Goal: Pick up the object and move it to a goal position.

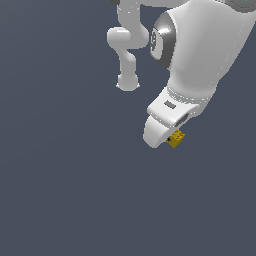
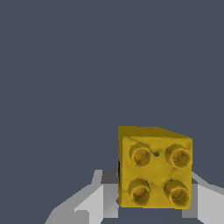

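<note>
Block [image 1: 175,138] is what you should look at first — a small yellow-orange cube peeking out from under the white gripper [image 1: 167,137] in the exterior view, tucked at the tip of the arm [image 1: 200,55], towards that view's right of centre. Around it you see only a flat, dark grey-blue background. In the wrist view the block [image 2: 155,168] fills much more of the picture: you can make out four round studs on the face turned to the camera, and grey fingers [image 2: 94,201] show on either side of it. They sit right against its sides — you can read the gripper [image 2: 151,203] as clamped on the block.
</note>
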Available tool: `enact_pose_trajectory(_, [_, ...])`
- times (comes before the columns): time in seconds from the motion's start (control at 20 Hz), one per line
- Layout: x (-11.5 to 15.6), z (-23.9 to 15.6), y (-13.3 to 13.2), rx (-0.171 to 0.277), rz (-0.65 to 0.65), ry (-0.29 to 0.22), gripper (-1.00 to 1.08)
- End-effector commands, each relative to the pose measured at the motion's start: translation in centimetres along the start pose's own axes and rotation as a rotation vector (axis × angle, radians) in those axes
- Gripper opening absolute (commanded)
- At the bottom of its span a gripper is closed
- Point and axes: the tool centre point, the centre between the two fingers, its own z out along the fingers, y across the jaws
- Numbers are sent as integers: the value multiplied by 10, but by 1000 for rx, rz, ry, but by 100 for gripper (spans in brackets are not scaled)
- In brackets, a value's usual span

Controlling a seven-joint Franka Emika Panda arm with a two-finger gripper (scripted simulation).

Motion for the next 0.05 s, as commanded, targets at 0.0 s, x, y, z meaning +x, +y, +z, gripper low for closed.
enact_pose_trajectory(0.0, [1,-2,0,0,0,0,-100])
